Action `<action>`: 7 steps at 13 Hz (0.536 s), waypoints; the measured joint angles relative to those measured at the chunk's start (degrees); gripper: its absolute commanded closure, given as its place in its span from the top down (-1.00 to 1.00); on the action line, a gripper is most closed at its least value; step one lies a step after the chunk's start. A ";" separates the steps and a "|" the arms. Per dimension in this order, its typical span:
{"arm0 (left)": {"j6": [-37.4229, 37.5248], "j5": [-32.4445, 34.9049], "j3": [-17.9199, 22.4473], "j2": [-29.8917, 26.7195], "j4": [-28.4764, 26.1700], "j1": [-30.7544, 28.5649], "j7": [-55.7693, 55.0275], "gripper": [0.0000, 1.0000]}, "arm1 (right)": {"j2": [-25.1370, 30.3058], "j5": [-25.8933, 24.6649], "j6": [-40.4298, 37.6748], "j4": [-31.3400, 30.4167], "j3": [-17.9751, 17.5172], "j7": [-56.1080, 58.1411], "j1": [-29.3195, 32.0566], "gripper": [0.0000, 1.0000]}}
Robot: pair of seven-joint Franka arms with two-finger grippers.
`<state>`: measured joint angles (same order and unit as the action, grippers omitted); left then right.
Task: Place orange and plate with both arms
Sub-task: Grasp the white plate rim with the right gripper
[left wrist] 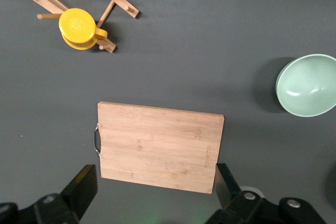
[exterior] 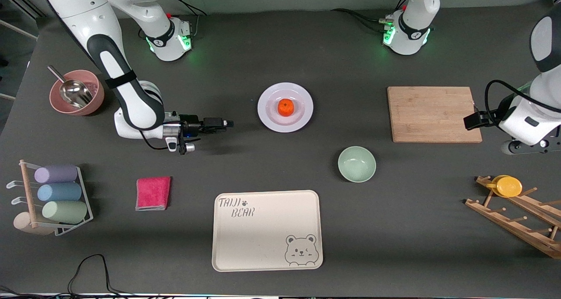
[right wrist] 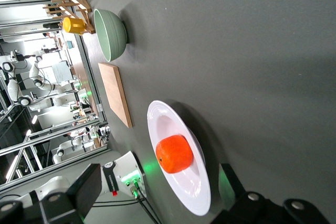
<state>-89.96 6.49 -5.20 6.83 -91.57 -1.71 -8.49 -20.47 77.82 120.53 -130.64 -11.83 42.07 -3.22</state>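
Observation:
The orange sits in the middle of the pale plate at the table's centre. My right gripper hangs low beside the plate, toward the right arm's end of the table, open and pointing at it, holding nothing. In the right wrist view the orange and the plate lie just ahead of the open right gripper. My left gripper is up over the cutting board's edge at the left arm's end, open and holding nothing; in the left wrist view the left gripper looks down on the board.
The wooden cutting board lies near the left arm. A mint bowl and a beige bear tray lie nearer the camera than the plate. Also here: a pink cloth, a pink bowl with scoop, a cup rack, and a wooden rack with a yellow cup.

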 measured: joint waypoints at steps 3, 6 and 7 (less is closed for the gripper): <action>0.12 1.93 0.53 0.04 0.64 -0.12 0.03 1.00 | -1.60 5.07 1.57 -2.24 -1.67 6.13 -0.28 0.98; 0.12 3.33 0.60 0.05 1.13 -0.14 0.05 1.00 | -4.19 10.61 6.09 -3.59 -4.97 10.90 -0.89 0.95; 0.12 3.39 0.56 0.05 1.50 -0.12 0.05 1.00 | -5.39 14.09 7.74 -3.82 -6.62 13.77 -1.07 0.91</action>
<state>-89.84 9.88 -4.65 6.88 -90.07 -1.84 -8.44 -25.86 91.91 128.27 -134.45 -18.45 55.84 -4.28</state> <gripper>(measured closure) 0.000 0.013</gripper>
